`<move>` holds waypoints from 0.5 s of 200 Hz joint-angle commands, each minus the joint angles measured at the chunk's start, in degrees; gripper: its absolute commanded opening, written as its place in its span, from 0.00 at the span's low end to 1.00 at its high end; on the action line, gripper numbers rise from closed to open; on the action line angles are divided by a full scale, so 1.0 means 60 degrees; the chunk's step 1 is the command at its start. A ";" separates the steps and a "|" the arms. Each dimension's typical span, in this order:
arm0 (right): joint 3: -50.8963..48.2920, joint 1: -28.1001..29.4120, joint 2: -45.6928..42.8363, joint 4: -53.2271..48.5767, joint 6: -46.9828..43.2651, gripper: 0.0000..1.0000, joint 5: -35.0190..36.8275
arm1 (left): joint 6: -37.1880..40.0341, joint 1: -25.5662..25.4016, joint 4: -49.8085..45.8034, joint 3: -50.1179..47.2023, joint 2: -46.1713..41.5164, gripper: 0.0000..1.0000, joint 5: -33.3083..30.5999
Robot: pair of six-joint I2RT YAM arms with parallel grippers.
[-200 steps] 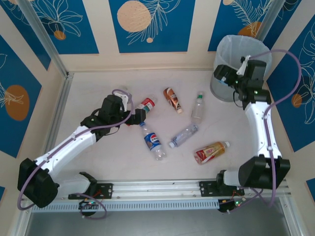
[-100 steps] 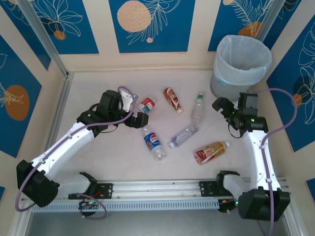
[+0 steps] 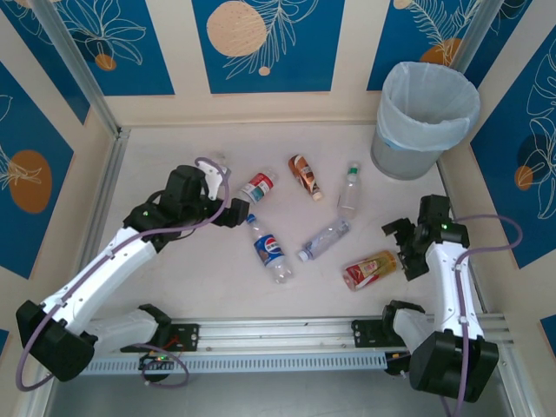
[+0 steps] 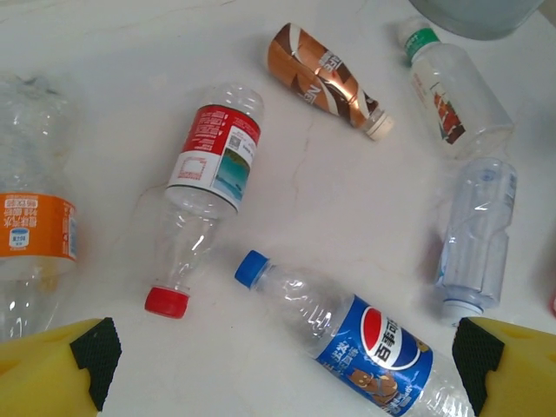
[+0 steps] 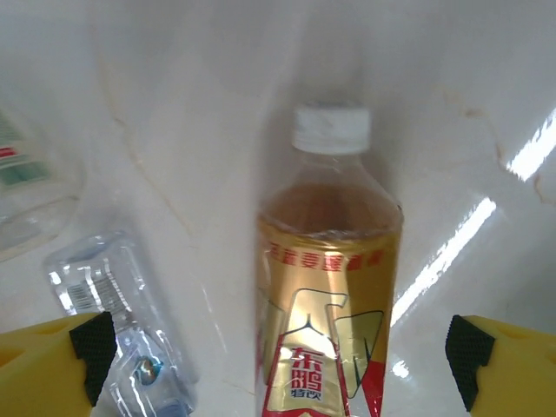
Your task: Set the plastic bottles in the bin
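Observation:
Several plastic bottles lie on the white table: red-labelled (image 3: 256, 186) (image 4: 211, 159), brown (image 3: 303, 175) (image 4: 322, 78), green-capped clear (image 3: 350, 189) (image 4: 452, 100), plain clear (image 3: 323, 238) (image 4: 476, 234), blue Pepsi (image 3: 270, 249) (image 4: 347, 334), gold red-yellow (image 3: 372, 268) (image 5: 330, 295) and orange-labelled (image 4: 35, 226). The grey bin (image 3: 427, 117) with its pale bag stands at the back right. My left gripper (image 3: 236, 200) (image 4: 287, 356) hangs open above the Pepsi bottle's blue cap. My right gripper (image 3: 401, 249) (image 5: 280, 347) is open, straddling the gold bottle's capped end from above without touching it.
Blue-and-cream patterned walls close in the table on three sides. A metal rail (image 3: 278, 334) runs along the near edge between the arm bases. Another clear bottle (image 5: 113, 304) lies left of the gold one.
My right arm has swung from over the bin back and down to the gold bottle. My left arm has drawn slightly left and back. Both grippers stayed open; the bottles did not move.

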 commanded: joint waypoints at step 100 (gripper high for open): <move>-0.1833 0.0927 0.1481 0.1871 0.1981 0.97 -0.0591 | 0.0020 -0.0020 -0.0970 0.0567 0.1182 0.99 -0.0103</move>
